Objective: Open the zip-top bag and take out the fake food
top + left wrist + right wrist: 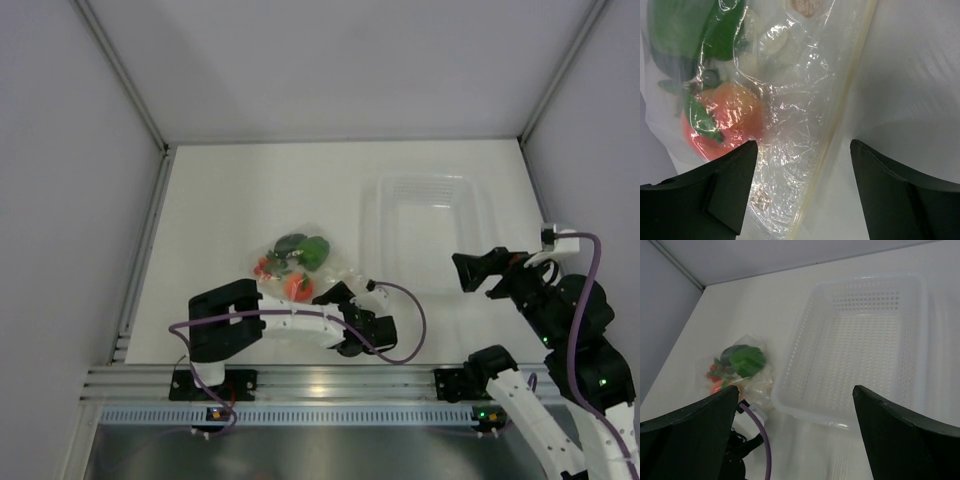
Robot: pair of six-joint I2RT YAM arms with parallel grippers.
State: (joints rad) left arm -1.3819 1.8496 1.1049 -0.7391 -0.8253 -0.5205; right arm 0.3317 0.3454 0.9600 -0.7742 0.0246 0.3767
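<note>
Status: early stage, nothing completed.

Bag (342,273): you have it lying flat on the table (230,190), left of middle and nearer the near edge than the far one. Its zip strip (842,107) runs as one unbroken line in the left wrist view. I judge it sealed, though glare on the film leaves some doubt.

Food (296,258): all of it sits inside the bag. The peach (725,120) and the pepper (747,361) show through the plastic. No piece lies loose on the table or in the tray (430,180).

Left gripper (803,150): low at the bag's near right corner, jaws spread. The strip and a wrinkled flap of film lie between the fingers, but neither finger presses on them. You have no grip yet.

Right gripper (795,387): raised near the table's right edge, by the tray's near right corner and well apart from the bag. Its jaws are spread wide on nothing.

Outstanding, in my judgement:
- Pinch one lip of the bag with the left gripper.
- Bring the right gripper across to take the other lip.
- Part the seal.
- Take out every piece.

The thin, slippery film could slide out of a shallow pinch, so seat the fingers well over the strip.
</note>
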